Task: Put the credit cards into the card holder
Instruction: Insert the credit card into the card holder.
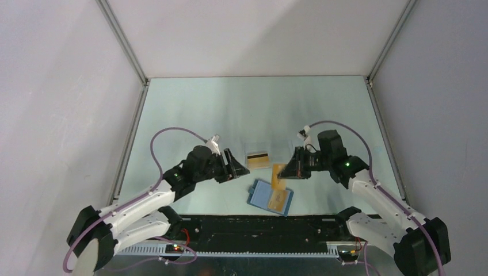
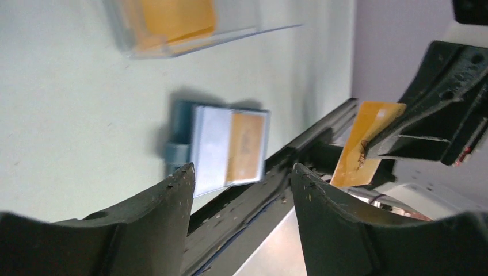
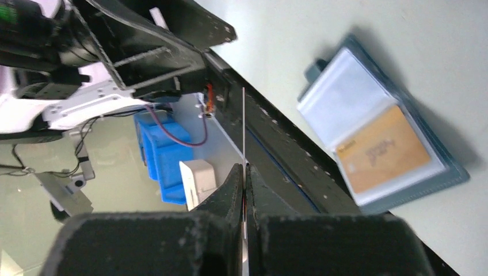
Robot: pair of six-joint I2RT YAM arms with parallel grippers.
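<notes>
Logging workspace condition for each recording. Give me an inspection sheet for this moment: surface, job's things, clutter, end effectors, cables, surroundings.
Surface: pale green table, no spills seen.
Job's things: blue card holder lies open with a first card in one pocket; a second card is held in the air above the table; a third card, black-striped, sits in a clear box.
Clutter: nothing seen.
End effectors: left end effector open and empty; right end effector shut on the second card.
Cables: left cable and right cable, purple, loop above the arms.
Surroundings: white walls, metal frame posts.
</notes>
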